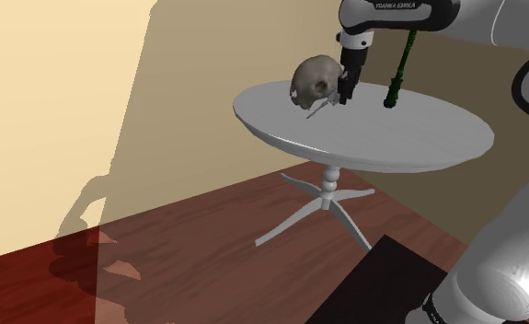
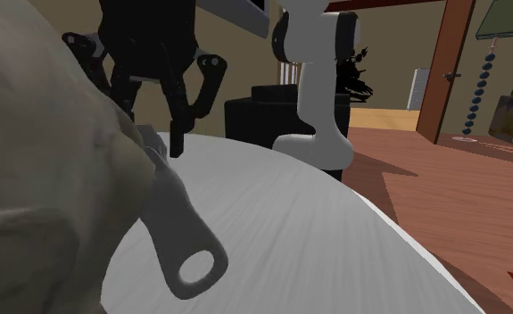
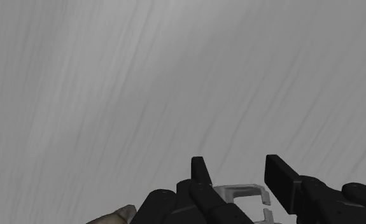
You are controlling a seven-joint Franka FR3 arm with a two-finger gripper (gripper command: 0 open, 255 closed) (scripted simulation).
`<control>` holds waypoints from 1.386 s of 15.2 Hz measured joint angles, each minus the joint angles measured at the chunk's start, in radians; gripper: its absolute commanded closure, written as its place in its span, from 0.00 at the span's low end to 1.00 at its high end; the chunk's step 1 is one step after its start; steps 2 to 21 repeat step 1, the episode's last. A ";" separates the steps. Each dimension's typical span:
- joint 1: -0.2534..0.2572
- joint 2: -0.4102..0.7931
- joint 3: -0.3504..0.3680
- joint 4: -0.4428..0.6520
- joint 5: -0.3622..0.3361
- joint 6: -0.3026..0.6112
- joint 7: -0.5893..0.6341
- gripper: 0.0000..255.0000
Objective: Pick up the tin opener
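On table (image 1: 419, 129): 1 tin opener (image 2: 169, 214) | 1 skull (image 1: 316, 78) | 1 gripper (image 3: 239, 168) (parted)

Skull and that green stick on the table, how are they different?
The skull is round, bulky and brownish grey; the green stick is slim and dark. The skull sits low; the green stick stands nearly upright. The skull is beside the tin opener; the green stick stands apart, towards the shoulder view's right. Both rest on the round table.

Setting: home interior. Round white pedestal table (image 1: 428, 129) on reddish wood floor (image 1: 198, 248), cream wall (image 1: 51, 101) at the shoulder view's left. Shaded lamp (image 2: 500, 20) with beaded stem at upper right of the second exterior view.
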 measured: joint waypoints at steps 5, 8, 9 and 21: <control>0.000 0.004 0.000 0.012 0.001 -0.007 -0.001 1.00; 0.000 0.004 0.000 0.012 0.001 -0.007 -0.001 1.00; 0.000 0.004 0.000 0.012 0.001 -0.007 -0.001 1.00; 0.000 0.004 0.000 0.012 0.001 -0.007 -0.001 1.00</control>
